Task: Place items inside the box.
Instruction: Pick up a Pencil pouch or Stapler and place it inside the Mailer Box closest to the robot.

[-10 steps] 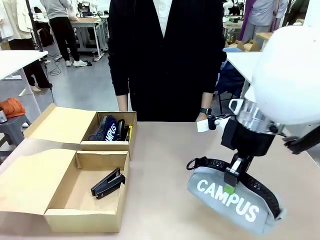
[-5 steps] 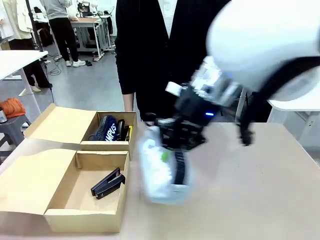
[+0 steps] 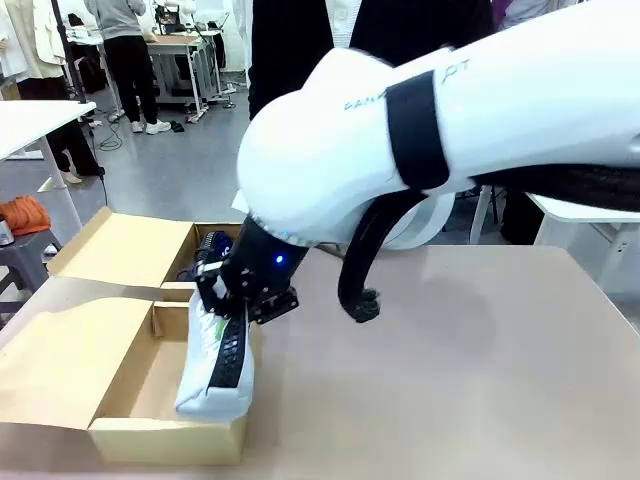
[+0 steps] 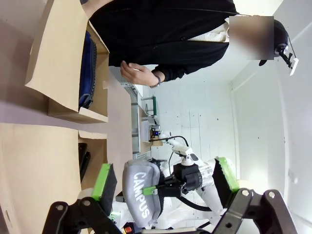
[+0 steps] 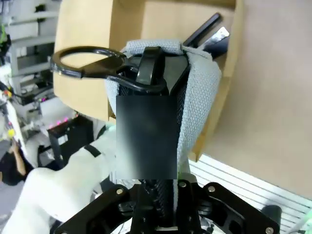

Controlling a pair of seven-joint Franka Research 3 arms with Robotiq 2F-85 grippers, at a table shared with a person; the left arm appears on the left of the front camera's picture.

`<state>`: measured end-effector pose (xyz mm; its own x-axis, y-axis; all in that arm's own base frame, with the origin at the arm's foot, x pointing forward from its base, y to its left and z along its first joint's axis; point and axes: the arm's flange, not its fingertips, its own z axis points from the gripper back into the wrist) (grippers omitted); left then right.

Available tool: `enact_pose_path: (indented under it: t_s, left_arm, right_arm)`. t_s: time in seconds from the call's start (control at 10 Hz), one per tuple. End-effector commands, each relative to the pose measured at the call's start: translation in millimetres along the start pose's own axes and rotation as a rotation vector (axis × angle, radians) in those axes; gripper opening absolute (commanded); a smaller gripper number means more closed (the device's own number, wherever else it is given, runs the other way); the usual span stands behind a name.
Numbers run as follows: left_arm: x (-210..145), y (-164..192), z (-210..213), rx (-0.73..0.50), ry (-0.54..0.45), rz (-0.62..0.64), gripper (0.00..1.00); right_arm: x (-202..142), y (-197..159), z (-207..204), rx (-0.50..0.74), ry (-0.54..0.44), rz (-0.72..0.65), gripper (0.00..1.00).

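My right gripper (image 3: 229, 317) has reached across to the left and is shut on the top edge of the grey "CAMPUS" pouch (image 3: 214, 368). The pouch hangs upright over the right side of the box (image 3: 150, 440); whether its lower end touches the floor I cannot tell. The right wrist view looks down on the pouch (image 5: 195, 92), with the black stapler (image 5: 210, 33) on the box floor beyond it. My left gripper (image 4: 164, 181) is open and holds nothing, and far beyond it I see the pouch (image 4: 140, 195).
The box's wide lid flap (image 3: 55, 360) lies open to the left. A second, smaller cardboard box (image 3: 115, 245) behind it holds the navy pouch (image 3: 214, 247). The person stands at the far edge, one hand (image 4: 134, 74) near that box.
My right arm has swung from the table's right side to the left, carrying the grey pouch, which is turned upright over the box. The stapler is hidden behind it in the front view.
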<state>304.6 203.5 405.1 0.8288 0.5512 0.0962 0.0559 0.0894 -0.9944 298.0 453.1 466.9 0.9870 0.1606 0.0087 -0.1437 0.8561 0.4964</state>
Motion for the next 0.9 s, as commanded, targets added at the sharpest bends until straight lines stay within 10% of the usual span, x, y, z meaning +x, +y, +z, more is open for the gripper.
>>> enact_pose_path:
  t_s: [0.0, 0.2, 0.8]
  left_arm:
    - [-2, -1, 0, -0.013, 0.002, -0.018, 1.00]
    - [-2, -1, 0, -0.013, 0.002, -0.018, 1.00]
    - [-2, -1, 0, -0.013, 0.002, -0.018, 1.00]
  right_arm:
    - [-10, -15, 31, 0.024, -0.032, -0.034, 0.06]
    - [-14, -20, 6, -0.064, -0.080, -0.096, 0.06]
    - [-126, -210, 87, -0.041, 0.071, -0.306, 0.06]
